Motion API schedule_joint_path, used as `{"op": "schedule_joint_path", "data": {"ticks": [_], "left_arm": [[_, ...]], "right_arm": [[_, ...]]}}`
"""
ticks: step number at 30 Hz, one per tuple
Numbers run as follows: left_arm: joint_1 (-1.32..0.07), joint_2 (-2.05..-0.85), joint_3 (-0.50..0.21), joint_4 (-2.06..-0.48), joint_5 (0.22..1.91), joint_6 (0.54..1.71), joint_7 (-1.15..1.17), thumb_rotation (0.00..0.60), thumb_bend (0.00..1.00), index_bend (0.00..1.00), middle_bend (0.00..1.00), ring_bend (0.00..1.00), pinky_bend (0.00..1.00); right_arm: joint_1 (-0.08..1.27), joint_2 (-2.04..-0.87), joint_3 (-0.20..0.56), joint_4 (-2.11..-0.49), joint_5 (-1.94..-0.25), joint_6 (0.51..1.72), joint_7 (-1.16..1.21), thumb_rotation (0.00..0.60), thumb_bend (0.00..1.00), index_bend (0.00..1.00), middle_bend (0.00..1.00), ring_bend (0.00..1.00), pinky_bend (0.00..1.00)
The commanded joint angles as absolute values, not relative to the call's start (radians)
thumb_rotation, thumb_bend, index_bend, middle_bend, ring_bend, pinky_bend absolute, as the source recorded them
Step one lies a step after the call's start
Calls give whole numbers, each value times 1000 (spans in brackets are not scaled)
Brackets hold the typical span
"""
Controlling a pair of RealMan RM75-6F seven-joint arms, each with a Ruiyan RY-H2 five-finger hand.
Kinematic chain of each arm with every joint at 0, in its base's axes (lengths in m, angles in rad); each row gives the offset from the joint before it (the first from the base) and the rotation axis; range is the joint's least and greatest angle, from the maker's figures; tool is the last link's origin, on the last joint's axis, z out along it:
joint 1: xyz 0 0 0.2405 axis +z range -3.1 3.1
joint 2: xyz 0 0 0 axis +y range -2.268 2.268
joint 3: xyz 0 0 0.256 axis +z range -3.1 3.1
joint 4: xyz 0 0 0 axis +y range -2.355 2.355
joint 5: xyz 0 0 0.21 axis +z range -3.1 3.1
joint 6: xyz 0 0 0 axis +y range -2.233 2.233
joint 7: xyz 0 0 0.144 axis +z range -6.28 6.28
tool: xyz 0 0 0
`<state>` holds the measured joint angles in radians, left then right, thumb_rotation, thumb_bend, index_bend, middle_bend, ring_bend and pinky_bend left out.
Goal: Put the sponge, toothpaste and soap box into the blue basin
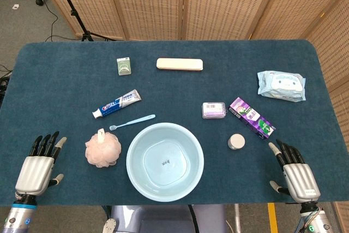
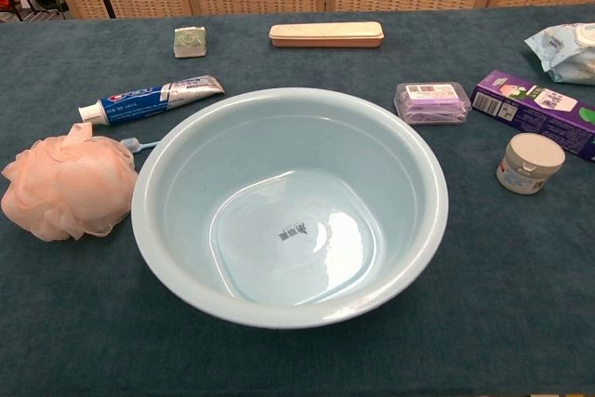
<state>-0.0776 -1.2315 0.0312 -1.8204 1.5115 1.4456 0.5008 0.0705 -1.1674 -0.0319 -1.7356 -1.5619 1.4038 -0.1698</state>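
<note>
Still outside the blue basin point(image 1: 140, 173): sponge point(image 1: 103, 149), toothpaste point(image 1: 116, 103), soap box point(image 1: 214, 109).

Staged studio – wicker screens point(image 1: 218, 4), tripod point(image 1: 73, 15).

**Tabletop and what you have on it**

Your tabletop point(image 1: 65, 80) is dark teal. Near centre sits the blue basin point(image 1: 165, 161), the pink sponge point(image 1: 103, 149) left of it. Beyond lie toothbrush point(image 1: 132, 122) and toothpaste point(image 1: 116, 104); right, the soap box point(image 1: 214, 109), purple carton point(image 1: 252, 117), small jar point(image 1: 236, 142), wipes point(image 1: 281, 85). Far: long case point(image 1: 179, 64), green box point(image 1: 124, 66).
</note>
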Motion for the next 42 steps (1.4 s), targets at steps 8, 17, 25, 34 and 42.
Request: {"op": "schedule_joint_path", "data": {"ticks": [8,17,25,34,42], "left_arm": [[-75,-1230,34,-1824,1514,1449,503,600,112,0,0,0,0],[-74,-1227,31,-1822,1515,1453,497,600,114,0,0,0,0],[-75,-1228,34,-1823,1514,1449,503,600,113,0,0,0,0],[-81,-1234,34,-1821,1505,1433,508,600,113,0,0,0,0],[-103,-1236,19,-1825,1487,1402,488,600,101,0,0,0,0]], "right_arm": [[66,-1161,-35,-1738,-1571,1413,-161,600,208,0,0,0,74],[69,-1159,-34,-1741,-1570,1410,-156,600,208,0,0,0,74],[68,-1157,-35,-1740,-1571,1410,-153,600,208,0,0,0,74],[68,-1156,-34,-1739,-1570,1411,-150,600,208,0,0,0,74],[67,-1153,-33,-1741,-1567,1411,-147,600,208,0,0,0,74]]}}
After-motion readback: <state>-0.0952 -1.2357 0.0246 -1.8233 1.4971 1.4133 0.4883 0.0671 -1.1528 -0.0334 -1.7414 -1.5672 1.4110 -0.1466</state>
